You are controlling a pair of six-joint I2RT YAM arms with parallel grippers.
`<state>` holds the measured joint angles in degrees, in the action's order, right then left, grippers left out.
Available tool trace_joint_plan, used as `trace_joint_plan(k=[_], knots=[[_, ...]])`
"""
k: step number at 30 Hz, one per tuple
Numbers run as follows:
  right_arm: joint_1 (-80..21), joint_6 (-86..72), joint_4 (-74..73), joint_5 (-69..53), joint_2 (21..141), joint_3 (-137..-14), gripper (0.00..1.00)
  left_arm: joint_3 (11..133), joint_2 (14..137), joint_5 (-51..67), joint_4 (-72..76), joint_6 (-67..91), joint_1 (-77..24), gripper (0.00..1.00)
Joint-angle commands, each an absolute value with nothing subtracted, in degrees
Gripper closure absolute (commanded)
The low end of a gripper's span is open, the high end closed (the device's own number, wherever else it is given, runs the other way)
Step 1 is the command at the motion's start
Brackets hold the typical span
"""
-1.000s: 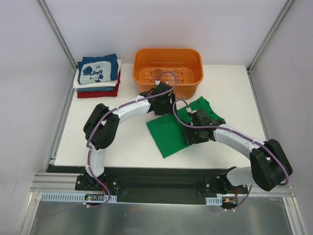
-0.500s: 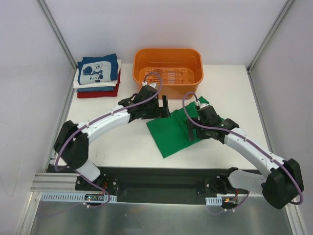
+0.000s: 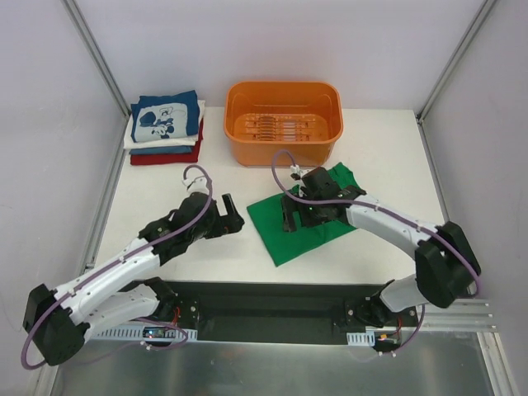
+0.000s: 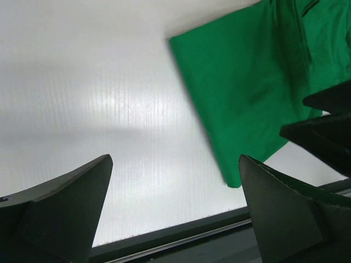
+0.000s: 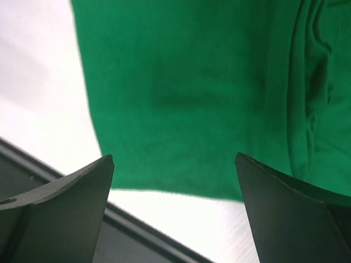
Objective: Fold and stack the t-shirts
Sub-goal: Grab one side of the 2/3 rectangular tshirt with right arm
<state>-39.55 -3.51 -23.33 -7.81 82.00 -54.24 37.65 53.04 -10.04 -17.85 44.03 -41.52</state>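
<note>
A bright green t-shirt [image 3: 290, 233] lies partly folded on the white table, right of centre; it also shows in the left wrist view [image 4: 247, 93] and the right wrist view [image 5: 186, 93]. My right gripper [image 3: 287, 214] hovers over its left part, open and empty. My left gripper [image 3: 234, 217] is open and empty over bare table just left of the shirt. A stack of folded t-shirts [image 3: 167, 125], navy with white cartoon print on top, then white, blue-grey and red, sits at the back left.
An orange plastic tub [image 3: 284, 120] stands at the back centre, just beyond the green shirt. The table's front edge [image 3: 247, 285] and a black rail run close below both grippers. Metal frame posts stand at both back corners.
My left arm has pulled back from the shirt's far edge toward the near left. My right gripper has moved left across the green shirt. The shirt's left part still lies flat.
</note>
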Motion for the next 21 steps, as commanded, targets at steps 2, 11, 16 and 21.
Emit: trace_joint_plan(k=[2,11,16,21], knots=[[-39.3,-3.3,-19.9,-0.4,90.3,-59.2,0.03,32.6,44.4,-14.2,-23.2,48.4,-40.5,0.01],[-35.5,-2.0,-24.2,9.5,98.1,-64.9,0.03,29.7,37.7,-18.3,-28.4,51.5,-40.2,0.01],[-37.7,1.8,-26.3,7.8,92.7,-65.1,0.03,30.4,37.3,-19.2,-30.1,51.3,-40.1,0.01],[-49.0,5.2,-29.5,14.6,87.5,-66.0,0.03,31.0,37.0,-21.9,-31.6,51.0,-39.9,0.01]])
